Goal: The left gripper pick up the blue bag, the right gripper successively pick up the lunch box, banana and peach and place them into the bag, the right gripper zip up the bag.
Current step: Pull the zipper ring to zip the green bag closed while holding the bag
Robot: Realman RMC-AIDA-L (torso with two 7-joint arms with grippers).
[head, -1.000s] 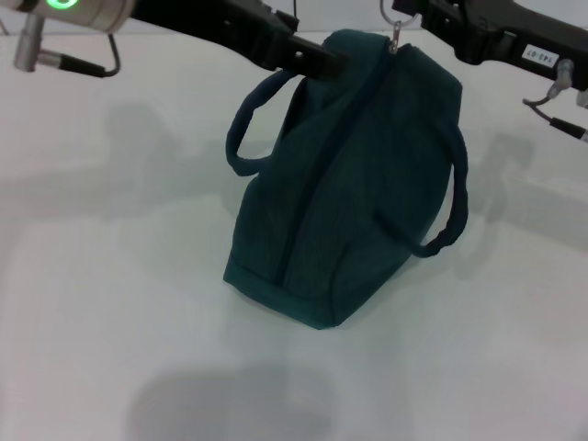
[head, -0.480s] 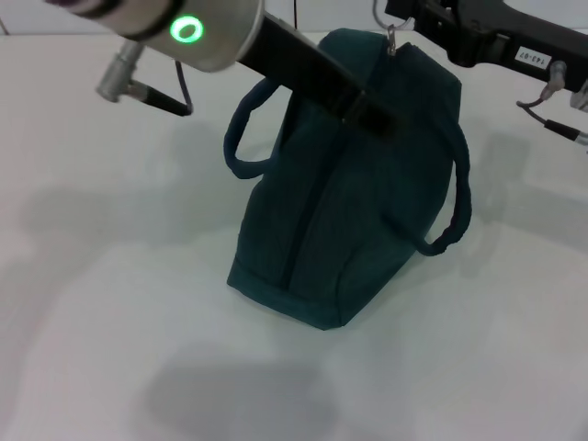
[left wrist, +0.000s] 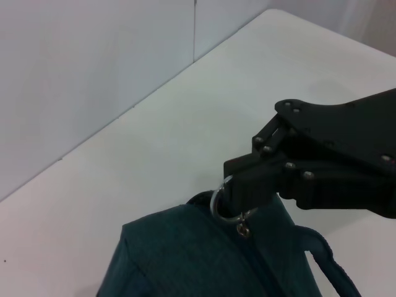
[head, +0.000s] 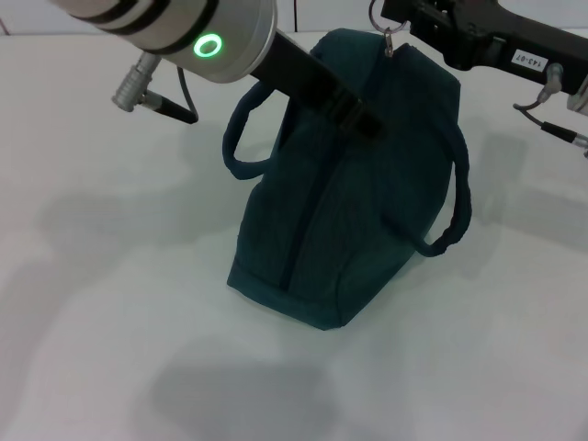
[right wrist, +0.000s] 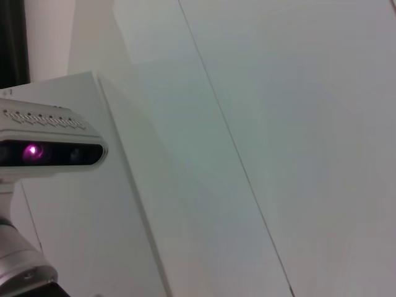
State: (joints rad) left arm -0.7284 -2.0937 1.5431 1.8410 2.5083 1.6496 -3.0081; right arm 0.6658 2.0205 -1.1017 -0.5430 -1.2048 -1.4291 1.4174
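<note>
The blue bag (head: 354, 184) stands zipped at frame center on the white surface (head: 110, 303). The right gripper (head: 397, 20), upper right, has jaws clamped on the zipper ring (left wrist: 224, 201); the left gripper (head: 363, 122) lies across the bag's top, its jaw state unreadable.

The left gripper (head: 367, 124) hides part of the blue bag (head: 349, 202).

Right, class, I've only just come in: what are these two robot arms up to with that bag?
The blue bag stands on a white table, and its zip looks closed along the top. The right gripper pinches the ring pull at the bag's far end. The left gripper reaches across the bag's upper side. No lunch box, banana or peach is in view, so they may already be packed inside.
</note>
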